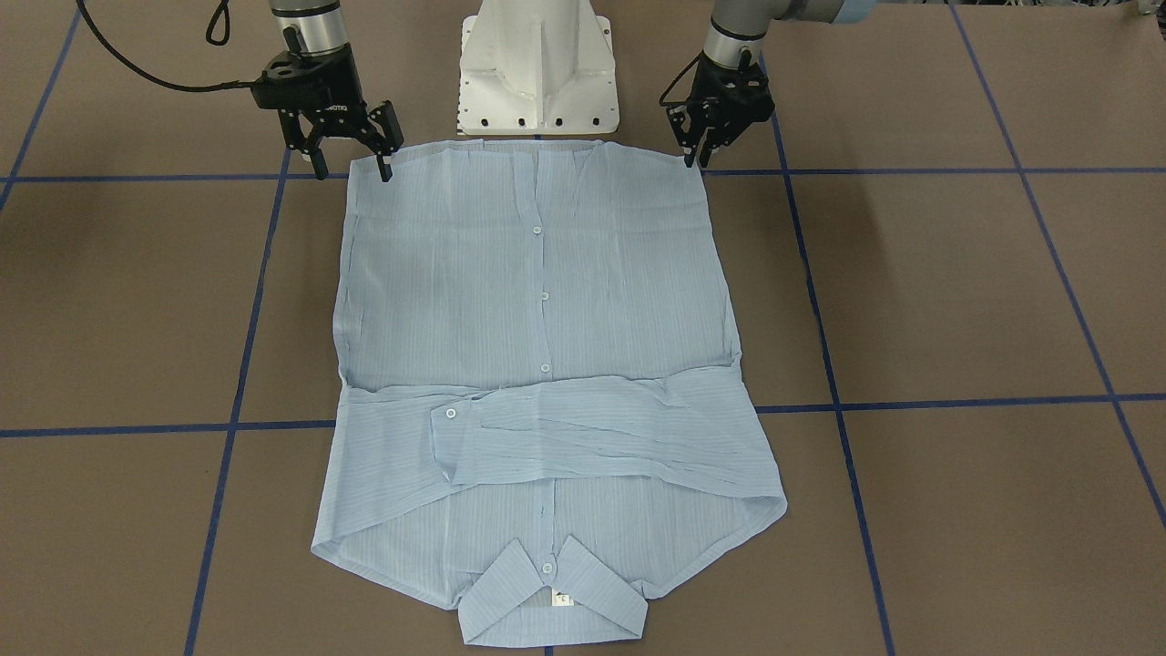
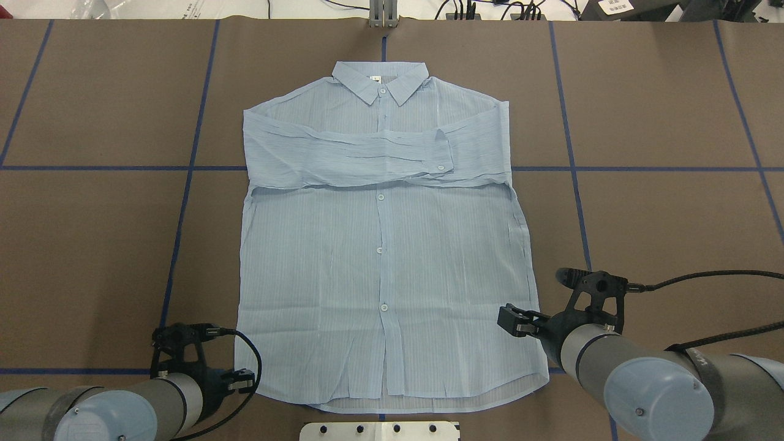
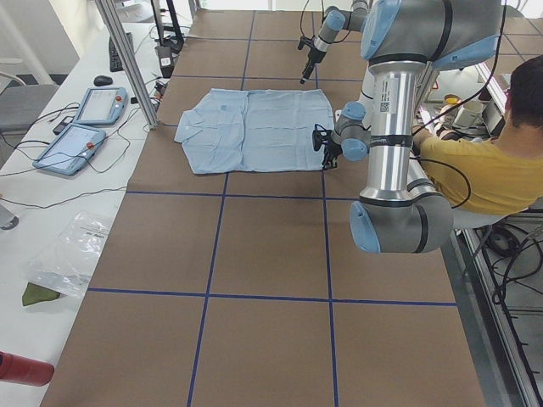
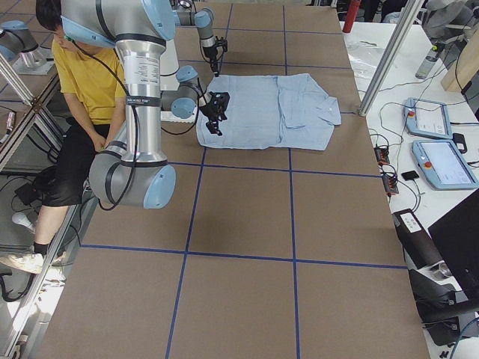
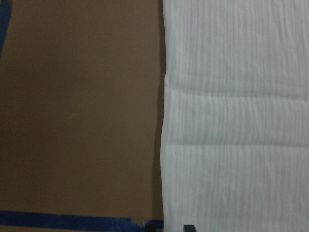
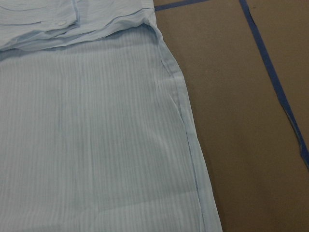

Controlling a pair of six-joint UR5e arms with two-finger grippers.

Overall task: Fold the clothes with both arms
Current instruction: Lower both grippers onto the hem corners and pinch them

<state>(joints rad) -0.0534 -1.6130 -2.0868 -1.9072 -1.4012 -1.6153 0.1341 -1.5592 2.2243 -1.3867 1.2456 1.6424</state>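
The shirt [image 2: 380, 245] lies flat and buttoned on the brown table [image 1: 956, 292], with its collar [image 1: 551, 601] on the side far from the robot. Both sleeves [image 1: 583, 437] are folded across the chest. The hem lies next to the white pedestal base [image 1: 537, 73]. The right gripper [image 1: 353, 173] is at the hem's right corner with its fingers spread apart. The left gripper [image 1: 697, 157] is at the left corner, also with its fingers apart. Neither gripper holds any fabric.

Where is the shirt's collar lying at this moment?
In the overhead exterior view the collar lies at the top centre, at the shirt's far end, just beyond the sleeves folded across the chest.
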